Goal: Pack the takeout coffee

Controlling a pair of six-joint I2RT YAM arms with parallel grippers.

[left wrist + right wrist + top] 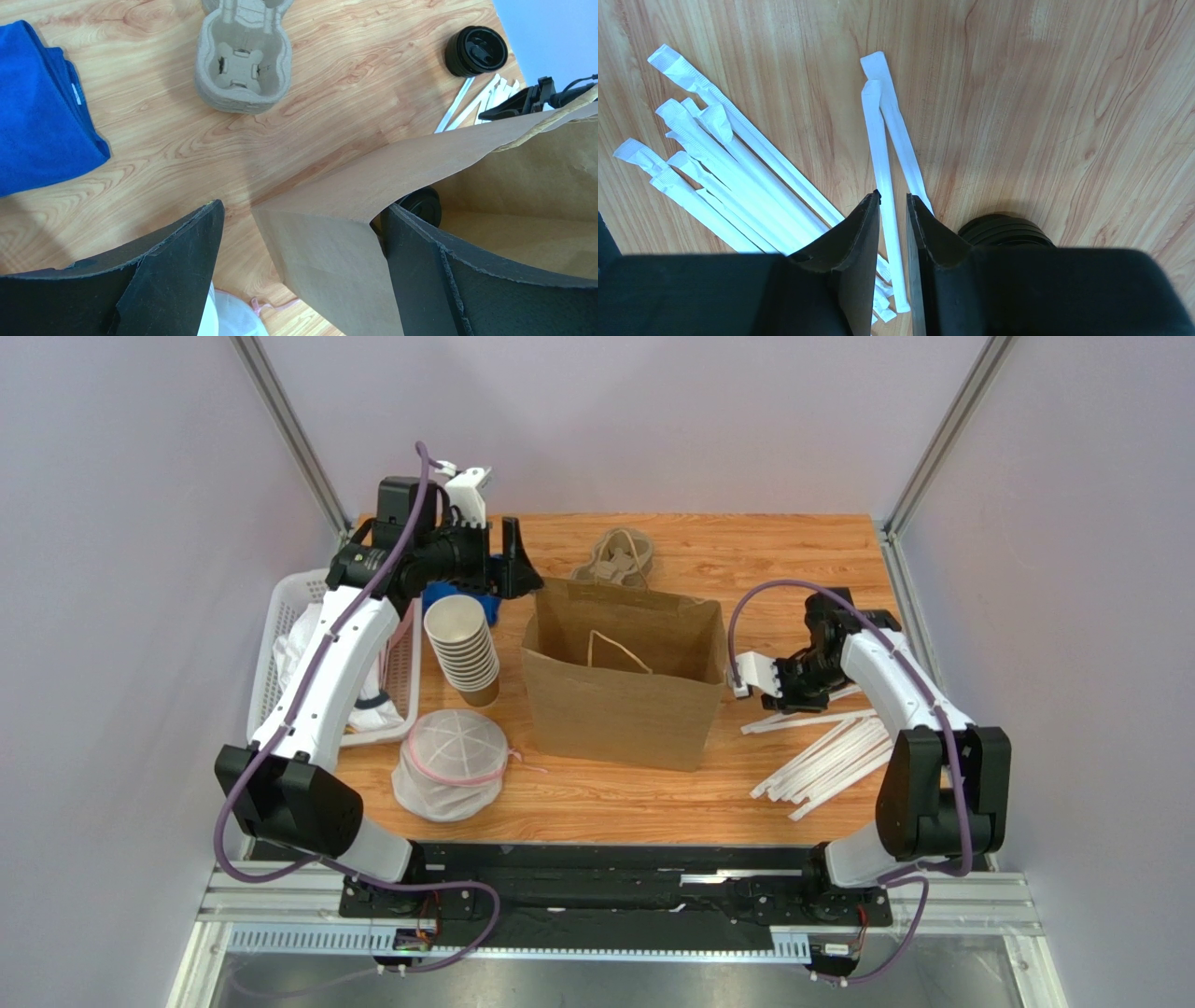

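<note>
The brown paper bag (pixel 617 703) stands open mid-table. In the left wrist view a round black lid (pixel 425 203) shows low inside the bag (pixel 337 245). It looks like the takeout coffee, but the cup body is hidden by the bag wall and my finger. My left gripper (pixel 514 564) hangs over the bag's back left corner, wide open and empty (pixel 302 210), with one finger outside and one over the opening. My right gripper (pixel 793 696) hovers right of the bag, almost shut and empty (pixel 894 199), above a wrapped straw (pixel 882 161).
A stack of lidless paper cups (pixel 464 650), a white hat with a pink band, a white basket (pixel 278 655) and a blue cloth (pixel 38 105) lie left of the bag. A pulp cup carrier (pixel 619 556) lies behind it. Wrapped straws (pixel 828 756) and loose black lids (pixel 1004 227) lie to the right.
</note>
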